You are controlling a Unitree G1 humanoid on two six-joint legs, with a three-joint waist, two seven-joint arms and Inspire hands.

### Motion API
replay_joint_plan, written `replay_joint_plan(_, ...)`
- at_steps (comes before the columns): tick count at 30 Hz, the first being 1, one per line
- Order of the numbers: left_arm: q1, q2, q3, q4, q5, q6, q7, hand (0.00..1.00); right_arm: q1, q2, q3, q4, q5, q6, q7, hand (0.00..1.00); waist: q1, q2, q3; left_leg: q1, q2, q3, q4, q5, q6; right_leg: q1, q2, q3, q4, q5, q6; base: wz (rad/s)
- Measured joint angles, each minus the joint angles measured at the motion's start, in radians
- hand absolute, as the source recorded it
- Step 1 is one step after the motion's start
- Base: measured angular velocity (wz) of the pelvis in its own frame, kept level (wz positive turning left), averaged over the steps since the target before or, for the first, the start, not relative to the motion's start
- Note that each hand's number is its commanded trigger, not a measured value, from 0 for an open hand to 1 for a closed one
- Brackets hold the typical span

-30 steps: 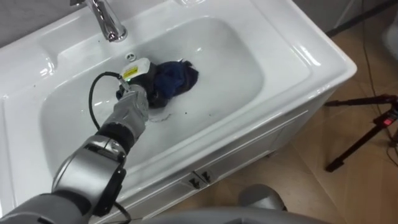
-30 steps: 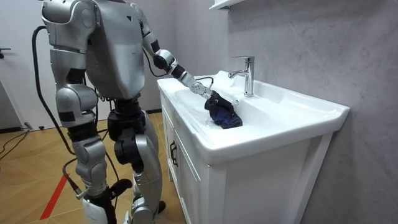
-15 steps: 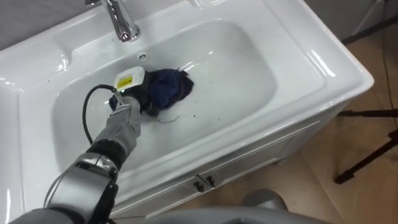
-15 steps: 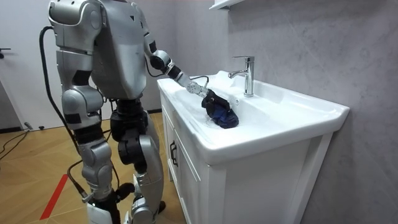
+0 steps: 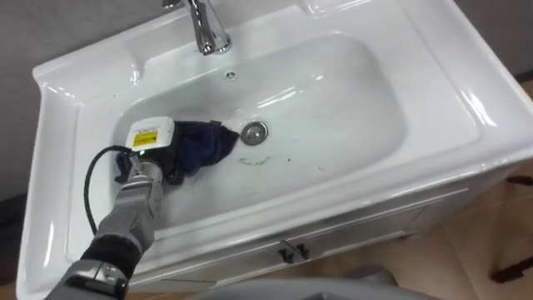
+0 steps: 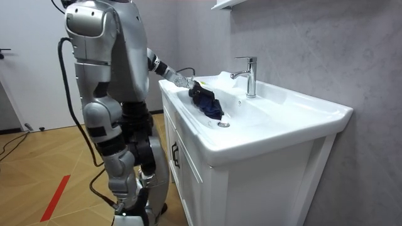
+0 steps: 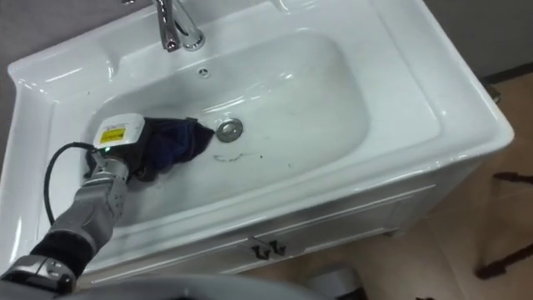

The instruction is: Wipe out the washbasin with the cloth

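The white basin (image 5: 333, 92) lies below me, its chrome drain (image 5: 254, 132) uncovered. A dark blue cloth (image 5: 198, 143) lies bunched against the bowl's left slope, just left of the drain. My left hand (image 5: 143, 157) comes in from the lower left and is shut on the cloth's left end. In the room view the cloth (image 6: 207, 105) hangs from that hand over the bowl's far end. My right hand (image 6: 108, 129) hangs by my side there.
A chrome tap (image 5: 204, 29) stands at the back rim. Small dark specks (image 5: 266, 160) lie on the bowl floor right of the drain. The white cabinet front with a dark handle (image 5: 291, 248) is below the front rim. A tripod leg (image 5: 510, 268) stands at lower right.
My left hand has dragged the cloth from the bowl's middle to its left end, uncovering the drain. In the room view I have stepped closer to the cabinet, and the eye views have shifted.
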Motion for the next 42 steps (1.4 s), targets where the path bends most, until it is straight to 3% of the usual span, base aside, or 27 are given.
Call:
replay_joint_plan(3,0.023,0.015,0.011,-0.056,0.0,0.0,-0.018,1.0,0.005,-0.001,-0.003,-0.014,-0.003,-0.008,-0.001,0.0,0.02,0.001,-0.0003,-0.001,-0.003,-0.007,-0.003,0.0,-0.001,0.003,0.0,-0.005,-0.007,-0.001,-0.001,0.05)
replay_joint_plan(6,0.053,0.015,0.042,-0.116,-0.002,0.0,-0.023,1.0,0.012,0.001,-0.022,-0.014,-0.017,-0.024,0.0,0.0,0.026,0.001,-0.0006,0.003,-0.008,-0.021,-0.009,0.0,-0.001,0.018,0.0,-0.016,-0.018,-0.001,0.0,0.14)
replay_joint_plan(12,0.11,0.016,0.061,-0.214,-0.013,0.0,-0.025,1.0,0.013,-0.004,-0.021,0.014,-0.062,-0.047,-0.001,0.0,0.076,0.002,-0.0013,0.026,-0.013,-0.036,-0.017,0.001,-0.001,0.047,-0.004,-0.041,-0.02,-0.001,0.0,0.08)
replay_joint_plan(17,0.113,0.017,0.062,-0.229,-0.011,-0.001,-0.051,1.0,0.006,-0.005,-0.018,0.032,-0.065,-0.068,0.001,0.0,0.078,-0.003,-0.0004,0.035,-0.016,-0.043,-0.018,0.001,-0.001,0.064,-0.004,-0.041,-0.034,-0.002,-0.001,0.02)
replay_joint_plan(26,0.113,0.021,0.04,-0.27,-0.002,0.001,-0.098,1.0,-0.029,-0.002,0.033,0.062,-0.046,-0.079,0.046,0.0,0.064,-0.052,0.0082,0.032,-0.025,-0.048,-0.019,0.001,-0.001,0.06,-0.014,-0.056,-0.031,-0.014,0.006,0.03)
replay_joint_plan(35,0.087,0.029,-0.117,-0.287,0.046,0.022,-0.161,1.0,-0.061,-0.022,0.069,0.101,-0.063,-0.11,0.098,0.0,0.013,-0.043,0.0098,0.018,-0.033,-0.057,-0.011,0.0,0.0,0.058,-0.021,-0.071,-0.033,-0.014,0.009,0.06)
replay_joint_plan(38,0.088,0.029,-0.128,-0.294,0.047,0.028,-0.164,1.0,-0.061,-0.026,0.068,0.127,-0.065,-0.111,0.099,0.0,0.002,-0.038,0.0098,0.018,-0.033,-0.055,-0.014,0.0,0.0,0.058,-0.02,-0.071,-0.03,-0.013,0.009,0.01)
replay_joint_plan(42,0.082,0.031,-0.163,-0.311,0.047,0.064,-0.182,1.0,-0.068,-0.027,0.068,0.139,-0.069,-0.109,0.098,0.0,-0.014,-0.037,0.0103,0.019,-0.033,-0.053,-0.019,0.0,0.0,0.058,-0.02,-0.07,-0.028,-0.013,0.009,0.01)
